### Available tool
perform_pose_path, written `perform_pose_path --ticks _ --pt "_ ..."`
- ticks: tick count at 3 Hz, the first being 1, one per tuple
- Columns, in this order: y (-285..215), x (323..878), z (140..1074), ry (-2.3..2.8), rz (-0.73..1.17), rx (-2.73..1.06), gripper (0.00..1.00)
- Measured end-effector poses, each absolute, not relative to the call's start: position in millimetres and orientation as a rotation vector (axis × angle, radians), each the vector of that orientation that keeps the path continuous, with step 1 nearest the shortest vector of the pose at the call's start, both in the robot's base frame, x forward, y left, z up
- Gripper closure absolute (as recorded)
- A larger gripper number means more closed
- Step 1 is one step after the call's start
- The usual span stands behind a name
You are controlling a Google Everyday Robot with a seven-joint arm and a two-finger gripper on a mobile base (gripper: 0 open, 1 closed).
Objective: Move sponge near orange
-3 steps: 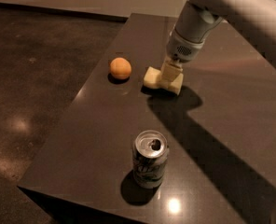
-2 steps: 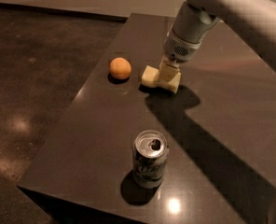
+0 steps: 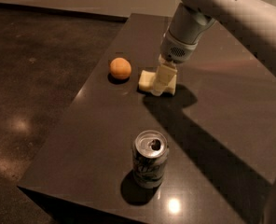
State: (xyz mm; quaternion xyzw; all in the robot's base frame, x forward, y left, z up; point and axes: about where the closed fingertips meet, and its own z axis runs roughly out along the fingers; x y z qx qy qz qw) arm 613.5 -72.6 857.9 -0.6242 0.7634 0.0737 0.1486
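Pale yellow, the sponge (image 3: 146, 80) now sits a little further left on the dark tabletop (image 3: 100, 139) than it did a second ago, having slid with the gripper (image 3: 162, 85) toward the orange (image 3: 120, 68). The orange has not moved. A narrow strip of bare tabletop is all that separates the two; they are close but not touching. The fingers (image 3: 163, 76) are open at the sponge, the near one lying down across its front face, with the sponge's left end sticking out past it toward the fruit. By my reading the task is all but done: the sponge is already near the orange, and what remains is to lift away without dragging it back.

Nothing stands between sponge and orange. The opened silver soda can (image 3: 149, 164) stands well apart, toward the tabletop's front edge, out of the way. The pale arm (image 3: 222, 8) reaches in from the upper right and throws a broad shadow across the right side.
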Motion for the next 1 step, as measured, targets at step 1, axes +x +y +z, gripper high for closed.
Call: perform_pose_path --ticks 1 --pt "-72.5 613.5 857.8 2.195 0.212 -1.795 0.0"
